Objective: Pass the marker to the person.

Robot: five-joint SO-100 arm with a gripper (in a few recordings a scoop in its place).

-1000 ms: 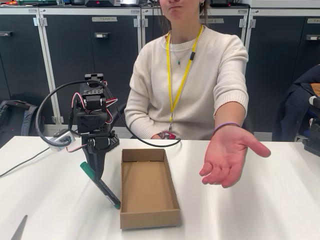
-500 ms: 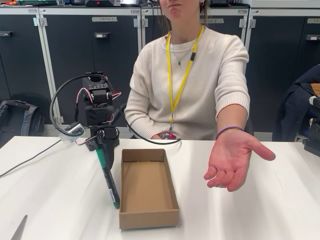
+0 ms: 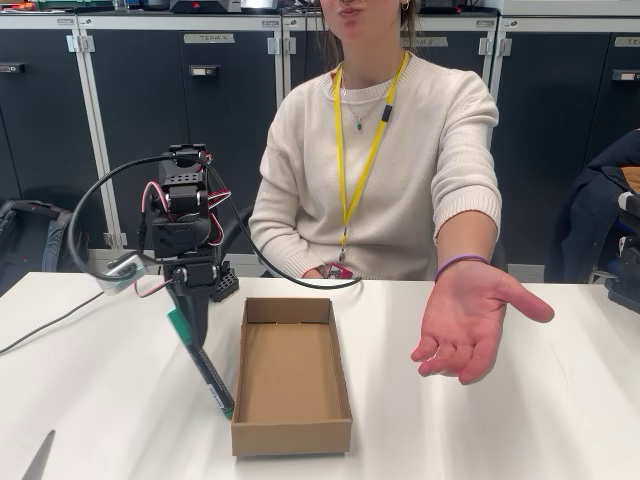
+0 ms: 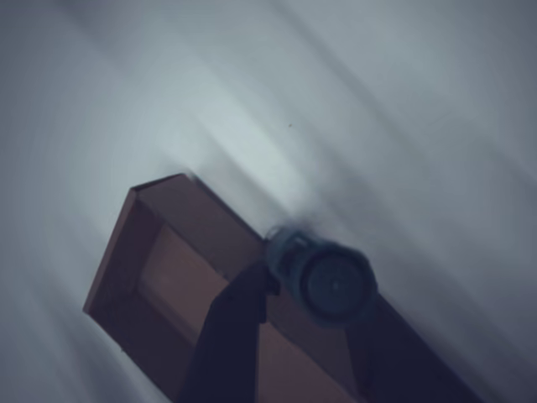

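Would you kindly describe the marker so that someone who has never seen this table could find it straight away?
On the white table, find the open cardboard box in front of the seated person. Just left of it in the fixed view, the black arm's pincer grips the marker, which slants down toward the box's near left corner. It is the slim black pen with green ends.

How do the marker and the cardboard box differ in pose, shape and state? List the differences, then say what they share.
1. The marker is slanted, green cap up; the cardboard box lies flat on the table.
2. The marker is slim and dark; the box is broad, brown, open-topped and empty.
3. The claw grips the marker near its cap; nothing holds the box.

Shared: both sit left of the person's open hand, side by side.
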